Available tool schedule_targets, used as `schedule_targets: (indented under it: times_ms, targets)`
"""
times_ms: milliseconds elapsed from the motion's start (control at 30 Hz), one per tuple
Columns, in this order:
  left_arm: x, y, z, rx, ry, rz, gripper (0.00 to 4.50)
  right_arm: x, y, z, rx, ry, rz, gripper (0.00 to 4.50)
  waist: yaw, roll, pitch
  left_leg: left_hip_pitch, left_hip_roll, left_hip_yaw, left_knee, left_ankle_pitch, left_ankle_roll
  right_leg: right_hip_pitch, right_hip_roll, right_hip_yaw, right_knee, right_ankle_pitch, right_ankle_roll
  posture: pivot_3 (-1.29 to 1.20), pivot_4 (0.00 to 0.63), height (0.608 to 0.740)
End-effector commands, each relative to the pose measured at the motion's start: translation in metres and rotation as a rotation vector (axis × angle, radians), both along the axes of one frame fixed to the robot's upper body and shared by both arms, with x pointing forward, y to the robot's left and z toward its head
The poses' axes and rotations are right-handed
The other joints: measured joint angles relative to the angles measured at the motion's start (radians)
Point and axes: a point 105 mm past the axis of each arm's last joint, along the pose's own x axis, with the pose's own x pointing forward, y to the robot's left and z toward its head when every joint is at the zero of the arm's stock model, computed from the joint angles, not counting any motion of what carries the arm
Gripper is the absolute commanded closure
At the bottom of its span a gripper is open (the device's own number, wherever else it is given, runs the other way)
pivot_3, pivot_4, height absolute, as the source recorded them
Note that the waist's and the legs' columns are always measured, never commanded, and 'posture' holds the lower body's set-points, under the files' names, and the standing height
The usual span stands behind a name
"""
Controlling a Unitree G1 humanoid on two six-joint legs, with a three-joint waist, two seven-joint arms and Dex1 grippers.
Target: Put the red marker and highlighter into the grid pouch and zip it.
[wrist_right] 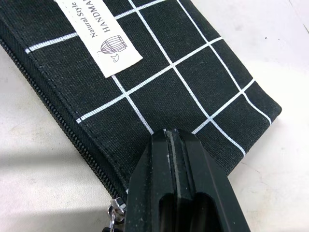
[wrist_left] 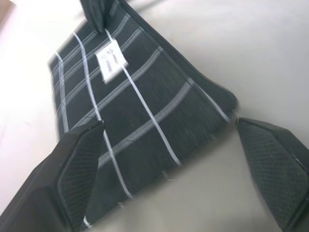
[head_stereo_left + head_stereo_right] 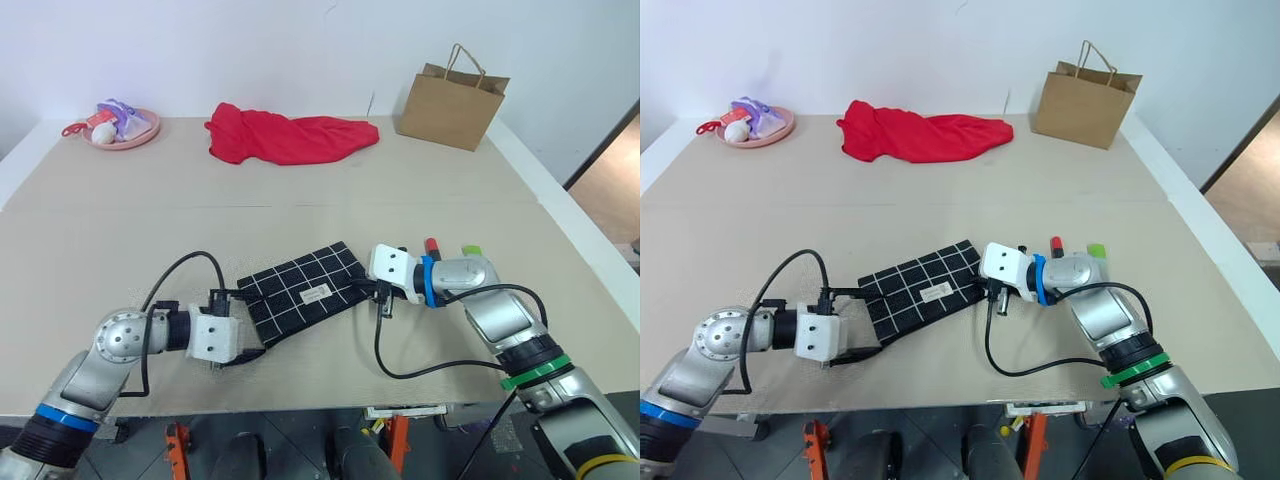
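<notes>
Grid pouch (image 3: 300, 292) — black (white-lined), flat

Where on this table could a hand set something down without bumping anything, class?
Free: the wide middle strip between the red cloth and the grid pouch, and the left side below the pink plate. Crowded: the near edge, where the left gripper, right gripper, red marker and highlighter cluster around the pouch.

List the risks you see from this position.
1. The right gripper is shut, its tips over the grid pouch near the zipper pull; a push could slide the pouch.
2. The left gripper is open around the left end; closing may bunch the fabric.
3. The red marker and highlighter lie beside the right arm, which might knock them away.
</notes>
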Motion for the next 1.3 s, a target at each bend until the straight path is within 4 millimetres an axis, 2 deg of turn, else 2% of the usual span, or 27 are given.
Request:
schedule_targets:
  times_ms: [33, 233, 533, 600, 700, 733, 767, 833, 900, 933, 1200, 1300]
  targets:
    - [0.010, -0.002, -0.002, 0.024, -0.066, 0.037, 0.00, 0.000, -0.004, -0.011, -0.027, 0.032, -0.017, 4.43, 0.000, 0.000, -0.001, 0.000, 0.000, 0.000, 0.000, 0.001, 0.001, 0.000, 0.000, 0.000, 0.000, 0.001, 0.000, 0.00, 0.150, 0.740]
    - [0.020, -0.012, -0.003, -0.001, -0.135, 0.058, 0.00, -0.002, -0.002, -0.013, -0.024, 0.049, -0.008, 4.43, 0.001, 0.000, -0.002, 0.001, 0.000, 0.000, 0.000, 0.004, 0.005, 0.000, 0.000, 0.000, 0.000, 0.004, -0.001, 0.00, 0.150, 0.740]
    - [0.027, -0.029, -0.001, -0.051, -0.165, 0.026, 0.00, -0.005, -0.002, -0.015, -0.031, 0.067, 0.004, 4.43, 0.001, 0.000, -0.004, 0.001, 0.000, 0.000, -0.001, 0.005, 0.006, 0.000, 0.000, 0.000, 0.000, 0.006, -0.001, 0.00, 0.150, 0.740]
    - [0.024, -0.034, 0.004, -0.076, -0.166, 0.000, 0.52, -0.005, -0.002, -0.015, -0.032, 0.069, 0.002, 4.50, 0.001, 0.000, -0.004, 0.000, 0.000, 0.000, -0.001, 0.005, 0.006, 0.000, 0.000, 0.000, 0.000, 0.005, 0.000, 0.00, 0.150, 0.740]
    - [0.016, -0.040, 0.010, -0.105, -0.144, -0.036, 1.59, -0.005, -0.002, -0.015, -0.031, 0.071, 0.001, 4.50, 0.001, 0.000, -0.004, 0.000, 0.000, 0.000, -0.002, 0.005, 0.006, -0.001, 0.001, 0.000, 0.000, 0.005, 0.000, 0.00, 0.150, 0.740]
    - [0.014, -0.041, 0.012, -0.112, -0.140, -0.045, 2.35, -0.005, -0.003, -0.015, -0.030, 0.072, 0.000, 4.50, 0.001, 0.000, -0.004, 0.000, 0.000, 0.000, -0.002, 0.005, 0.006, -0.001, 0.001, 0.000, 0.000, 0.005, 0.000, 0.00, 0.150, 0.740]
    - [0.012, -0.043, 0.015, -0.122, -0.131, -0.055, 2.35, -0.005, -0.002, -0.015, -0.030, 0.074, 0.001, 4.50, 0.001, 0.000, -0.004, 0.000, 0.000, 0.000, -0.002, 0.005, 0.006, -0.001, 0.001, 0.000, 0.000, 0.005, 0.000, 0.00, 0.150, 0.740]
    - [0.007, -0.046, 0.019, -0.134, -0.119, -0.075, 3.28, -0.005, -0.002, -0.016, -0.029, 0.077, 0.003, 4.50, 0.001, 0.000, -0.004, 0.000, 0.000, 0.000, -0.002, 0.005, 0.006, -0.001, 0.001, 0.000, 0.000, 0.004, 0.000, 0.00, 0.150, 0.740]
    - [0.002, -0.048, 0.023, -0.148, -0.103, -0.088, 3.94, -0.005, -0.002, -0.016, -0.029, 0.080, 0.004, 4.50, 0.000, 0.000, -0.004, -0.001, 0.000, 0.000, -0.002, 0.005, 0.006, -0.001, 0.000, 0.000, 0.000, 0.004, 0.000, 0.00, 0.150, 0.740]
    - [0.000, -0.049, 0.024, -0.150, -0.096, -0.092, 4.46, -0.005, -0.002, -0.016, -0.030, 0.081, 0.005, 4.50, 0.000, 0.000, -0.004, -0.001, 0.000, 0.000, -0.002, 0.005, 0.006, -0.001, 0.000, 0.000, 0.000, 0.004, 0.000, 0.00, 0.150, 0.740]
    - [-0.004, -0.037, 0.020, -0.133, 0.004, -0.063, 4.46, -0.006, 0.000, -0.016, -0.025, 0.094, 0.017, 4.50, -0.002, 0.000, -0.004, 0.000, 0.001, 0.000, -0.003, 0.005, 0.006, -0.002, 0.001, 0.000, 0.000, 0.003, -0.002, 0.00, 0.150, 0.740]
    - [0.002, -0.028, 0.019, -0.165, 0.025, -0.003, 4.46, -0.001, 0.007, 0.002, 0.093, 0.097, -0.009, 4.50, -0.004, 0.000, -0.004, 0.000, 0.002, 0.000, -0.004, 0.005, 0.006, -0.002, 0.002, -0.001, 0.000, 0.003, -0.002, 0.00, 0.150, 0.740]
